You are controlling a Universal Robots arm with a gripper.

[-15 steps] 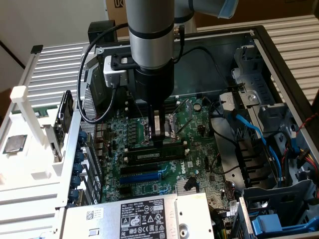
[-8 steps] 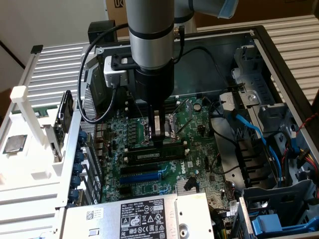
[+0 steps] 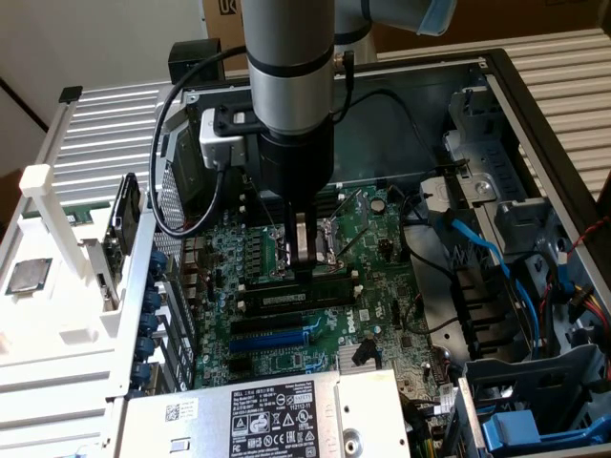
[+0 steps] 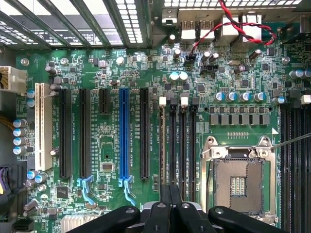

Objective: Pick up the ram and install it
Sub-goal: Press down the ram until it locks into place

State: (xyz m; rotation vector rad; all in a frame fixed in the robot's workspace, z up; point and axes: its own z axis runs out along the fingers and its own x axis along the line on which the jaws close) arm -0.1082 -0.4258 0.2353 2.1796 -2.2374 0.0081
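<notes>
The ram (image 3: 286,299) is a dark stick with a pale label strip. It stands on edge in one of the long black memory slots (image 4: 177,141) on the green motherboard (image 3: 377,277). My gripper (image 3: 305,265) hangs straight down over the board with its fingers pressed together and nothing between them. Its tips are at the top edge of the ram near the middle; I cannot tell whether they touch. In the wrist view the gripper (image 4: 172,209) sits over the near end of the memory slots.
A blue expansion slot (image 3: 277,339) (image 4: 124,138) runs parallel to the ram. The open CPU socket (image 4: 238,182) lies beside the slots. The power supply (image 3: 277,415), blue cables (image 3: 482,248) and drive cage (image 3: 535,401) crowd the case. A white fixture (image 3: 57,286) stands outside it.
</notes>
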